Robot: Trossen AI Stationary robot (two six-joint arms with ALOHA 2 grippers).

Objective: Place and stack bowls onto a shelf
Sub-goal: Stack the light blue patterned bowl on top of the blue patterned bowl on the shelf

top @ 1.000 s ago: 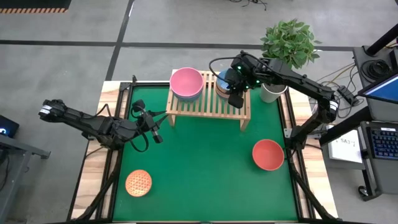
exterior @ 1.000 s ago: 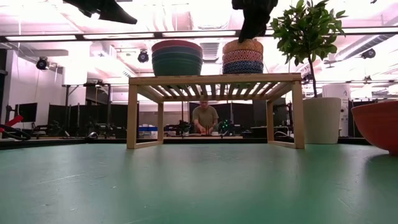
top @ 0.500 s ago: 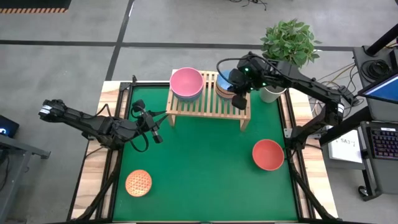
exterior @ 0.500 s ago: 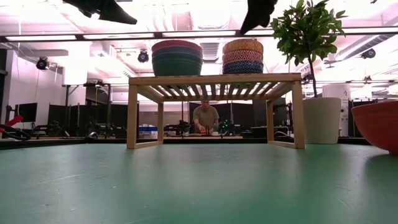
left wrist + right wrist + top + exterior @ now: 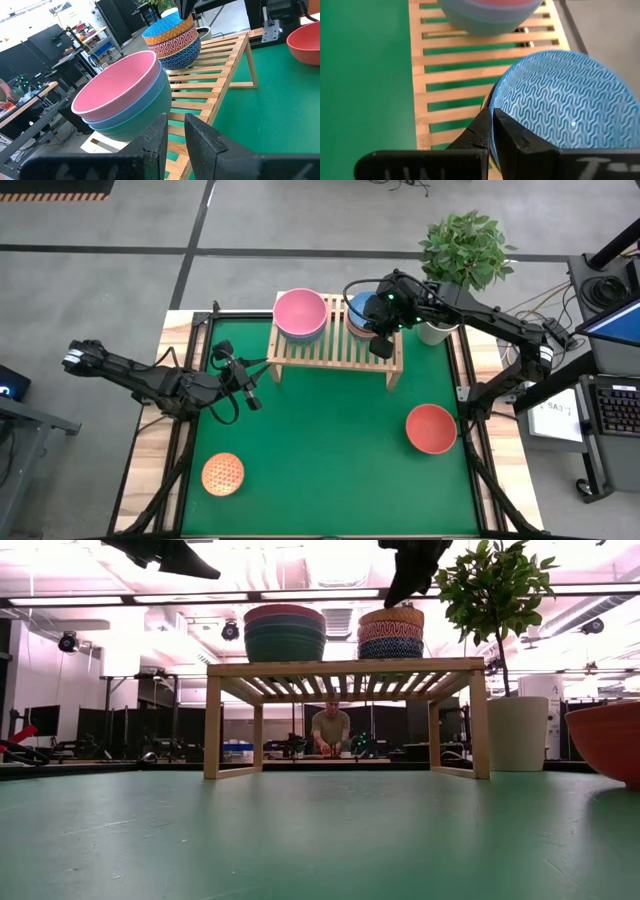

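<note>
Two stacks on the shelf (image 5: 336, 348).
Your right tool (image 5: 492, 120) hangs closed, empty, over the light-blue bowl (image 5: 560, 107); the low and left wrist views show patterned bowls (image 5: 390, 632) beneath.

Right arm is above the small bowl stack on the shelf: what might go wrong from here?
1. The right gripper, fingers shut, hangs beside the blue patterned bowl's rim; a sideways move might nudge the tall small-bowl stack off the shelf.
2. The red bowl and orange bowl lie far apart, so long reaches remain.
</note>
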